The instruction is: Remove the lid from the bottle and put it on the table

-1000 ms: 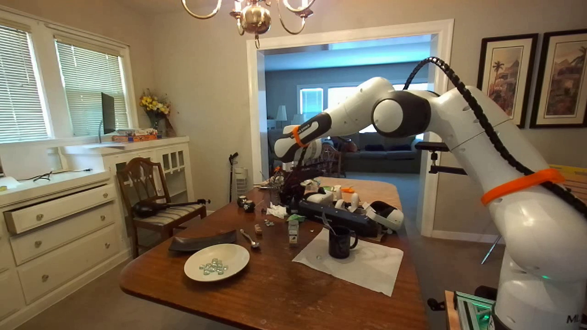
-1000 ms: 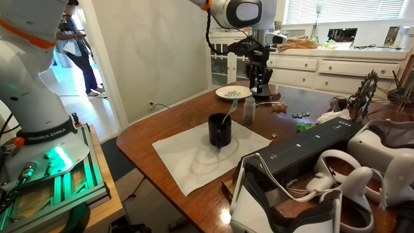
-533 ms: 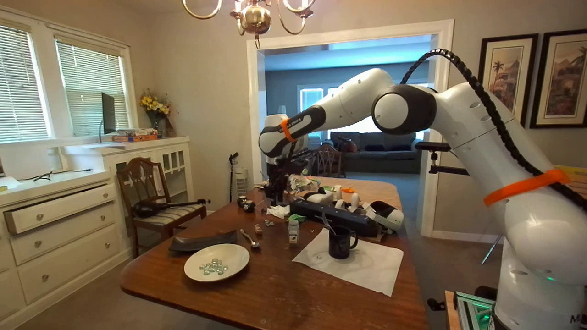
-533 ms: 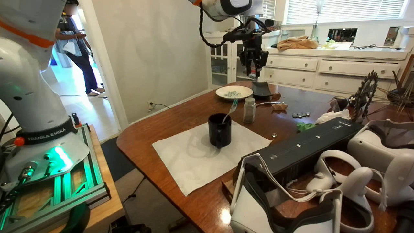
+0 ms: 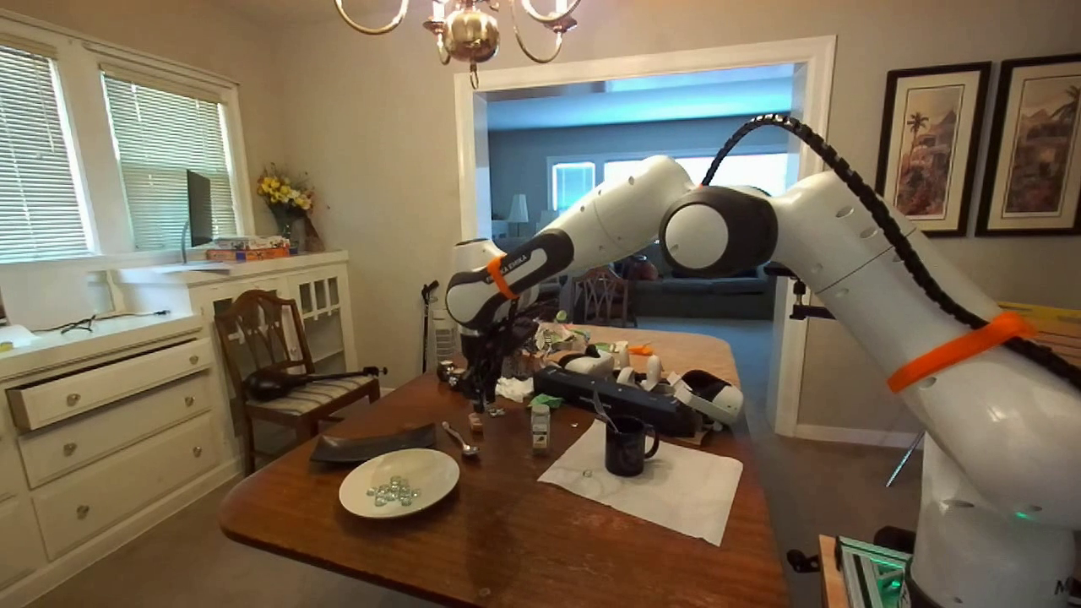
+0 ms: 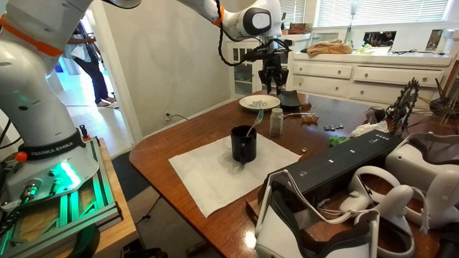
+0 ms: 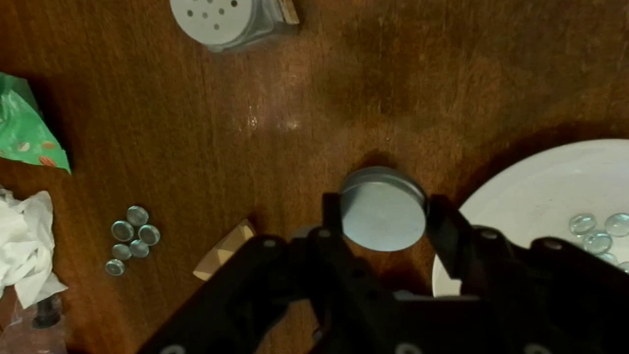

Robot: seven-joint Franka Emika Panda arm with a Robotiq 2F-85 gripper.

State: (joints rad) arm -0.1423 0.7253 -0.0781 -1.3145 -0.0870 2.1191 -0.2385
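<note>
The bottle is a small clear shaker with a white perforated top (image 5: 540, 429); the bottle also shows in an exterior view (image 6: 276, 122) and at the top of the wrist view (image 7: 214, 19). It stands upright with no lid over its holes. My gripper (image 5: 484, 402) hangs above the brown wooden table (image 5: 524, 507), beyond the spoon and plate. The gripper also shows in an exterior view (image 6: 274, 90). In the wrist view its fingertips press the sides of a round silvery lid (image 7: 383, 216), slightly tilted. The lid is too small to make out in the exterior views.
A white plate with glass beads (image 5: 435, 485) and a dark tray (image 5: 372, 446) are close to the gripper. A spoon (image 5: 460, 441), loose beads (image 7: 139, 231) and a folded brown piece (image 7: 228, 248) lie nearby. A black mug holding a fork (image 6: 244, 145) stands on white paper (image 6: 211, 179).
My gripper has moved left across the table in both exterior views. It rose half a second ago and is lower now. The bottle has not moved.
</note>
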